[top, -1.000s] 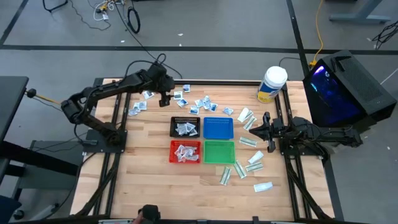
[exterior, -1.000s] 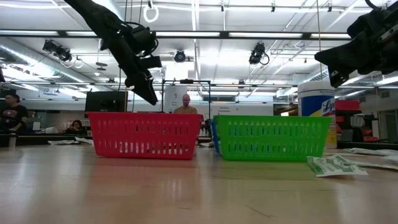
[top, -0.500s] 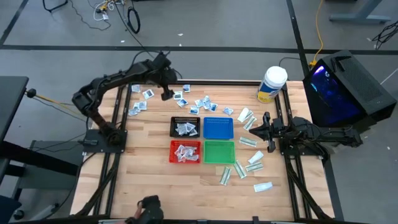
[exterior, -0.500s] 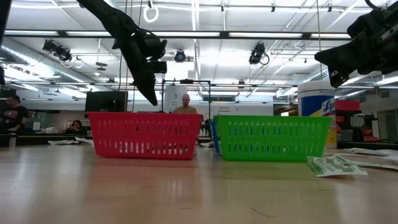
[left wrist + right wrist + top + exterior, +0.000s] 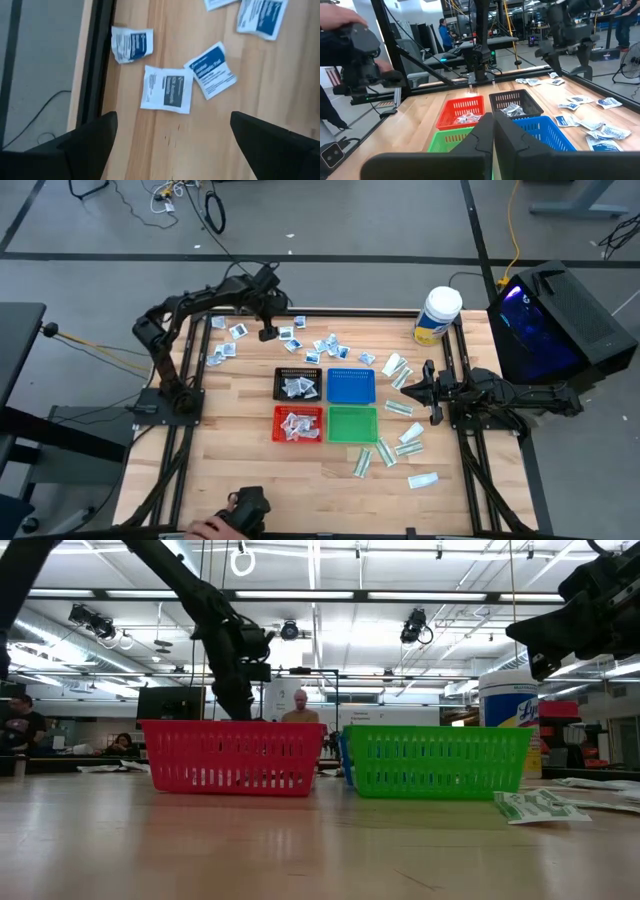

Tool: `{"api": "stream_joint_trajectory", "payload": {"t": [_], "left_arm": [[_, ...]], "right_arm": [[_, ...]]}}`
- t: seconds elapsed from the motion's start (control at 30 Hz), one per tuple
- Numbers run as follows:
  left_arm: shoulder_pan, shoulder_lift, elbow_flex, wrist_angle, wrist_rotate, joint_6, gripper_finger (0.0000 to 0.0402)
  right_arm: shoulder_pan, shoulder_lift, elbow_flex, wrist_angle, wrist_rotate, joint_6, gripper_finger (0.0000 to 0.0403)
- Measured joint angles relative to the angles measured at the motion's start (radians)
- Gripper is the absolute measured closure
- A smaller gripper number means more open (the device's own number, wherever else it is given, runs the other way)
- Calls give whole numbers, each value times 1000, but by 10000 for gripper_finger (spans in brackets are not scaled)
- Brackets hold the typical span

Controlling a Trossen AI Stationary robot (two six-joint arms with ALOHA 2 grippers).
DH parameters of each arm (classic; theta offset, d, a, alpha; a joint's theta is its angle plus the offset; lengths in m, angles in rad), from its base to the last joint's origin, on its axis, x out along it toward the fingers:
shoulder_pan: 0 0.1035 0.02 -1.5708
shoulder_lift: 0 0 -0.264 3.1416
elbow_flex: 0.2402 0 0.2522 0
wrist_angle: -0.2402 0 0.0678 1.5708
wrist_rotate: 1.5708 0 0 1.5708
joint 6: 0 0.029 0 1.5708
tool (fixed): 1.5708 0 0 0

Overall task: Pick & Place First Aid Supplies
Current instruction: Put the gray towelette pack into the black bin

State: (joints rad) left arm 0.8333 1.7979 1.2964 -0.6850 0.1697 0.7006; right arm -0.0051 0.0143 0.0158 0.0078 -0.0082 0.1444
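Left gripper (image 5: 170, 132) hovers wide open and empty over a square packet (image 5: 166, 89) lying flat by the table's far edge; light, thin and crinkly, likely best pinched across opposite edges; right gripper (image 5: 430, 390) waits closed, empty.

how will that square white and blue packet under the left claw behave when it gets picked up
The packet lies flat on the wood, so it is probably thin, light and floppy. Pinching it may be hard, and the open left claw could push it sliding instead.
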Motion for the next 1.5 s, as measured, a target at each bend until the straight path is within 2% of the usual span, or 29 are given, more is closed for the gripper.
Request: {"api": "stream_joint_trajectory", "payload": {"t": [0.4, 0.83, 1.07, 1.5], "left_arm": [[-7, 57, 2, 2, 18, 3, 5], [-7, 57, 139, -25, 19, 1, 5], [-10, 103, 140, -36, 35, 0, 5], [-19, 198, 140, -23, -2, 68, 5]], "right_arm": [[0, 0, 0, 0, 0, 0, 385], [0, 0, 0, 0, 0, 0, 385], [0, 0, 0, 0, 0, 0, 385], [0, 0, 0, 0, 0, 0, 385]]}}
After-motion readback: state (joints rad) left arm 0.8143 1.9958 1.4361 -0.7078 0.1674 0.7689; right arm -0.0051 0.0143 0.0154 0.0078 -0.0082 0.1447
